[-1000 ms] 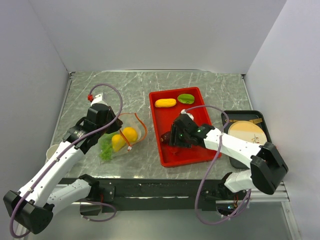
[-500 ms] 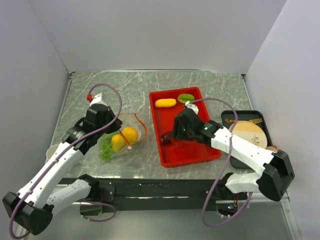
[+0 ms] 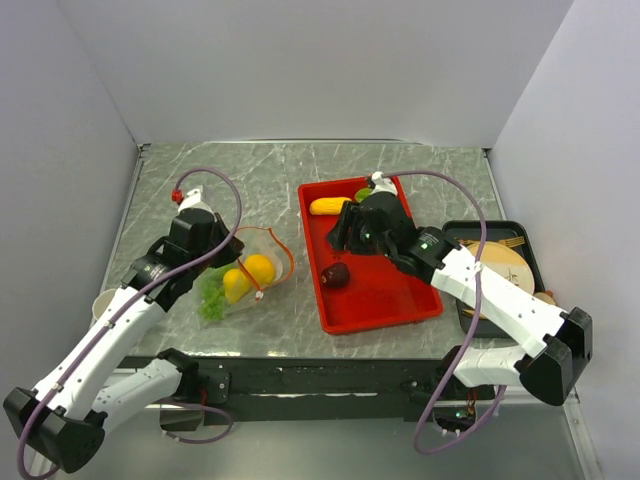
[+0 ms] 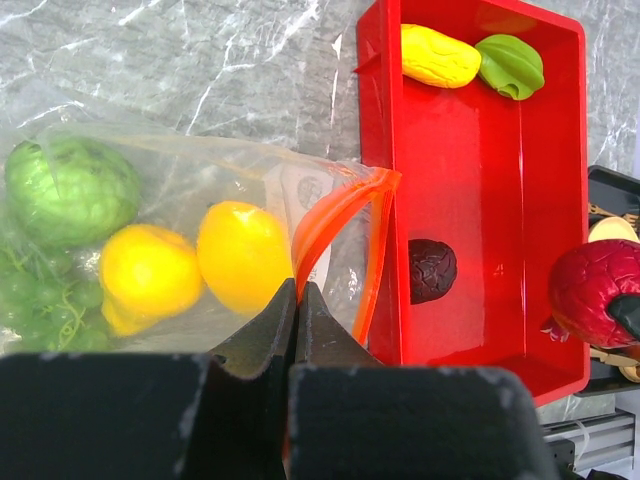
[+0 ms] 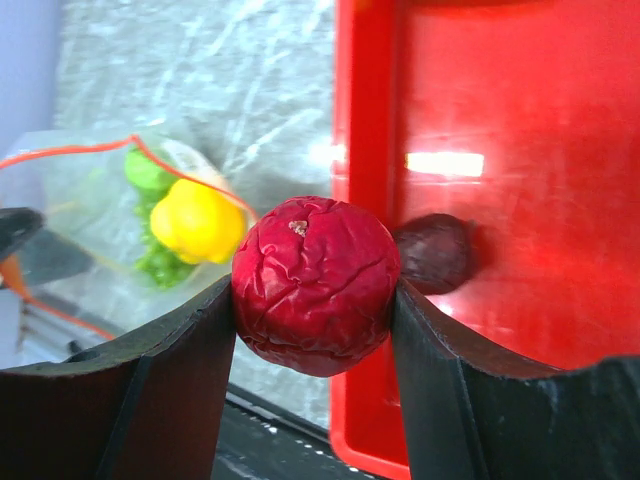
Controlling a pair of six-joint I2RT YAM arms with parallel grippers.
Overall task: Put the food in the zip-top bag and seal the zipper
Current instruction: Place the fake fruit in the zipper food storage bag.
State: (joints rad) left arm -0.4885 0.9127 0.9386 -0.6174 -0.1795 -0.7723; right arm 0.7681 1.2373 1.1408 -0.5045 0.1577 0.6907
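And the right claw (image 5: 315, 300) clamps the wrinkled red fruit (image 5: 310, 265), zip-top bag (image 5: 80, 210) off to its left. The left claw (image 4: 297, 298) is pinched onto the bag's orange zipper (image 4: 335, 212); the white label (image 4: 300, 190) just beyond is too blurred to read.

Eight toy foods in all: three yellow pieces (image 4: 245, 255), three green pieces (image 4: 70, 190) (one of them a grape bunch (image 4: 40, 310)), one dark red piece (image 4: 432, 270) and one wrinkled red piece (image 5: 312, 285). One zip-top bag (image 4: 200, 175), one red tray (image 4: 480, 180), one black tray (image 3: 455, 232), one tan plate (image 3: 500, 265). Two claws, the left claw (image 4: 297, 300) and the right claw (image 5: 314, 300), one per arm.
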